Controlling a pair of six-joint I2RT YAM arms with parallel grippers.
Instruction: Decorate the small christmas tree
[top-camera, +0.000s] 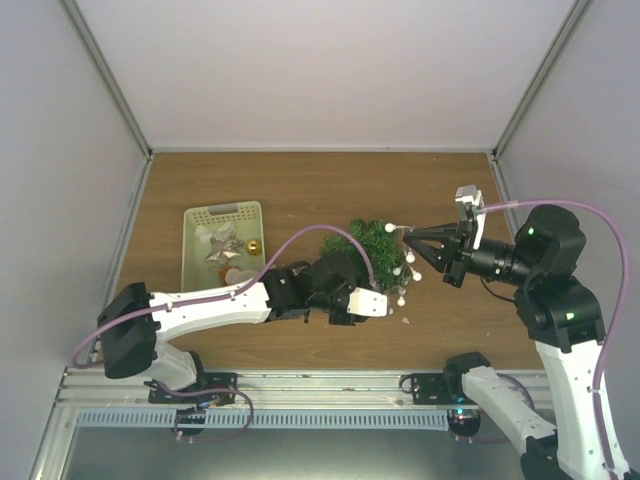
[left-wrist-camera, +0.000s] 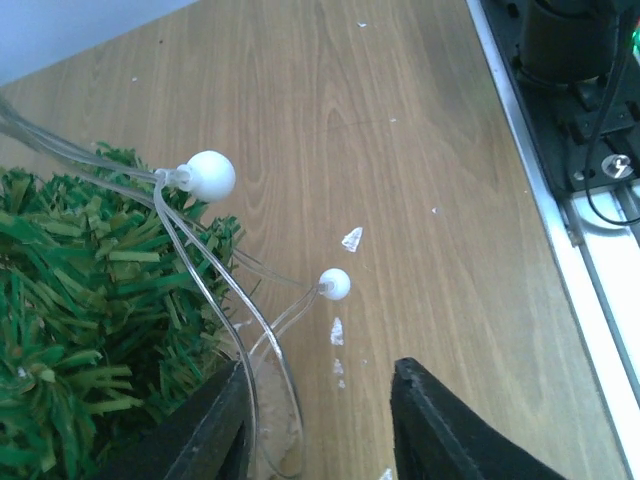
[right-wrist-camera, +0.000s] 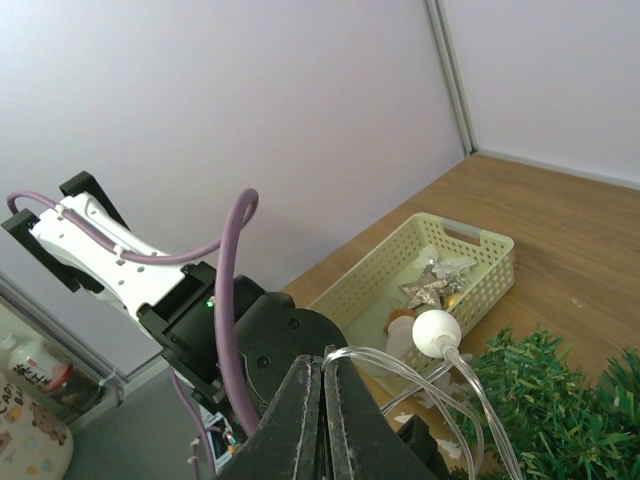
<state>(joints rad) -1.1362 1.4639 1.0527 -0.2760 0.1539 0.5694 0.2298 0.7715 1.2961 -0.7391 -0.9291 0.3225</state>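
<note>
One bushy dark-green small christmas tree under clear white-bulbed light string.

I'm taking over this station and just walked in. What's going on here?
The right gripper is shut on a clear string of lights with white bulbs, holding it up above the small christmas tree. Part of the string hangs beside the tree. The left gripper is at the tree's side, jaws apart, with loops of the string lying between them unclamped. The pale green tray of ornaments stands apart, to the tree's left.
</note>
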